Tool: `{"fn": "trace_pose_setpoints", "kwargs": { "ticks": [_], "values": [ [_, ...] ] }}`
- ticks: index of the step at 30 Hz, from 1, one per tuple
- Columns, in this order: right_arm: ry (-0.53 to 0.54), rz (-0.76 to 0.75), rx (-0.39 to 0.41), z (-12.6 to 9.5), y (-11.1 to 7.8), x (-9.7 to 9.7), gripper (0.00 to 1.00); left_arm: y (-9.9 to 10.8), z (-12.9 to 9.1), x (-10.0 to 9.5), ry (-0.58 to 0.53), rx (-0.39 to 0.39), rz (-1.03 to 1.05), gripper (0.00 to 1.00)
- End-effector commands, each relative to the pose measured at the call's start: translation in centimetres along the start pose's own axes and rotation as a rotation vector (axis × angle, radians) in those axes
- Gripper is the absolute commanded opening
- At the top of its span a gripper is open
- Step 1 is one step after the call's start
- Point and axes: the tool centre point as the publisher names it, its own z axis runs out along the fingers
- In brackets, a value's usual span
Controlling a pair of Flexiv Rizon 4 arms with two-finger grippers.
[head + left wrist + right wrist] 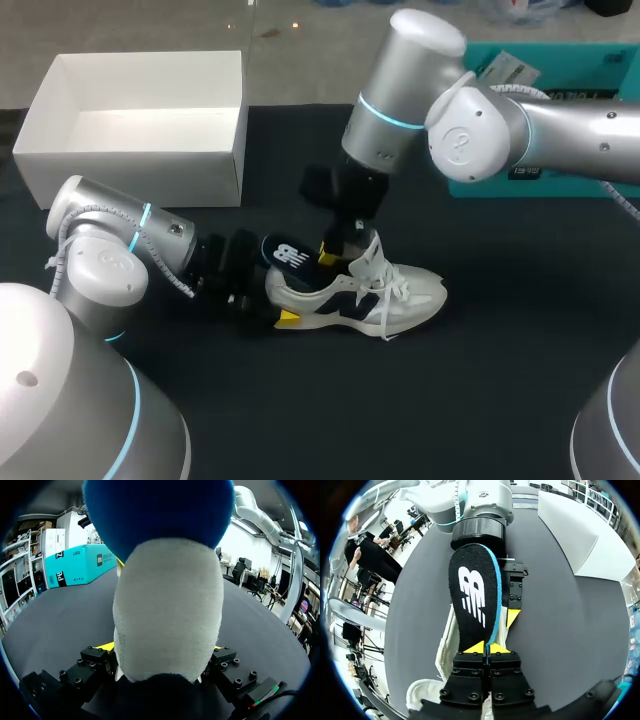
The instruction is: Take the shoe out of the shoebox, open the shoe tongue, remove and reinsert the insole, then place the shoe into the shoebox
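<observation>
In the middle of the desk [500, 400], near the open white shoebox [140, 170], the shoe [400, 295] sits on its sole, cream-white with a navy side mark and loose white laces. The left claw [165, 650] is closed on its padded heel from both sides, which looks like the firmest place to steady so light and soft a thing. The right claw [487, 648] has its tips pinched nearly together on the insole [472, 597], a thin navy pad with a white logo and a blue rim, raised over the shoe's mouth. The insole probably flexes easily, so it is best held by its edge and fed in toe first.
</observation>
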Motion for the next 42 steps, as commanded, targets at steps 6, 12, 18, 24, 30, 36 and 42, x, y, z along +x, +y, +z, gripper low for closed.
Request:
{"fn": "trace_pose_setpoints", "kwargs": {
  "ticks": [6,12,18,24,30,36,42],
  "values": [
    [0.005,-0.019,-0.027,-0.3,0.4,0.5,0.00,0.4,0.2,0.0,0.001,-0.001,0.000,0.00],
    [0.032,-0.029,-0.067,0.2,0.3,0.9,0.42,0.4,0.2,0.0,0.001,-0.001,0.000,0.00],
    [0.038,-0.020,-0.076,-0.5,-0.5,0.2,0.53,0.4,0.2,0.0,0.001,-0.001,0.000,0.00],
    [0.001,-0.037,-0.060,-2.6,0.1,-0.3,0.53,0.4,0.2,0.0,0.001,-0.001,0.000,0.00],
    [-0.024,-0.051,-0.055,-3.9,0.8,0.2,0.53,0.4,0.2,0.0,0.001,-0.001,0.000,0.00],
    [-0.014,-0.060,-0.059,-3.3,1.1,0.3,0.53,0.4,0.2,0.0,0.001,-0.001,0.000,0.00],
    [0.045,-0.091,-0.059,-2.0,2.0,0.3,0.52,0.4,0.2,0.0,0.001,-0.001,0.000,0.00]
  ]
}}
